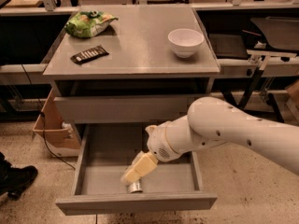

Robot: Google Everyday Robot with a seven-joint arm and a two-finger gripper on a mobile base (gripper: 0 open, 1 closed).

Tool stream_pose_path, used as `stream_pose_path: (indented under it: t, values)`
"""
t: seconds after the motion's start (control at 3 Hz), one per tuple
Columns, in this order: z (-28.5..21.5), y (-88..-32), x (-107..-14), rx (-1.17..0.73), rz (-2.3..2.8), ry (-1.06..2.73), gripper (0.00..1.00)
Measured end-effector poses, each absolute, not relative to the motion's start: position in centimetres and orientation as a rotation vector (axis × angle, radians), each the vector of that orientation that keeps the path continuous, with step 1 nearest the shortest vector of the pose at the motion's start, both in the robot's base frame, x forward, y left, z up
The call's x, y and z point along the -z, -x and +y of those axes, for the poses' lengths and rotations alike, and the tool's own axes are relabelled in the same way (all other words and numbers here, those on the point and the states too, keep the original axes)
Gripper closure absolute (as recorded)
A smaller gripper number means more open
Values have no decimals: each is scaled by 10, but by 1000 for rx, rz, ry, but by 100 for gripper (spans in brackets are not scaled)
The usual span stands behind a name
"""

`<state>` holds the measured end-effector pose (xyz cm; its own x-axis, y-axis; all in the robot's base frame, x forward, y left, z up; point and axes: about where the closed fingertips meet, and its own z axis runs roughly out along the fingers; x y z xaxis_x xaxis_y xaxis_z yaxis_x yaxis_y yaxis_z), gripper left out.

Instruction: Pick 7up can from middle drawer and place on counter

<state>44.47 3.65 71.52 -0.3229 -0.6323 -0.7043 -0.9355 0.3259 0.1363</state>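
Observation:
The middle drawer (88, 160) is pulled open below the counter (140, 45). The 7up can (135, 187), small and silver, lies in the drawer near its front wall. My white arm reaches in from the right. Its cream gripper (132, 176) points down and left into the drawer and sits right over the can, hiding the can's top. I cannot tell whether it has hold of the can.
On the counter are a white bowl (185, 41) at the right, a green snack bag (88, 23) at the back left and a dark flat bar (89, 54). A closed drawer front (117, 108) is above the open one. A cardboard box (53, 129) stands on the floor at the left.

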Motion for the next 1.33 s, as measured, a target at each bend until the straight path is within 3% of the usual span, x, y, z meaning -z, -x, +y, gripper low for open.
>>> stream_pose_path:
  t: [0.67, 1.33]
  values:
    - [95, -466, -648, -771, 2171, 1154, 0]
    - [103, -476, -657, -762, 2141, 1116, 0]
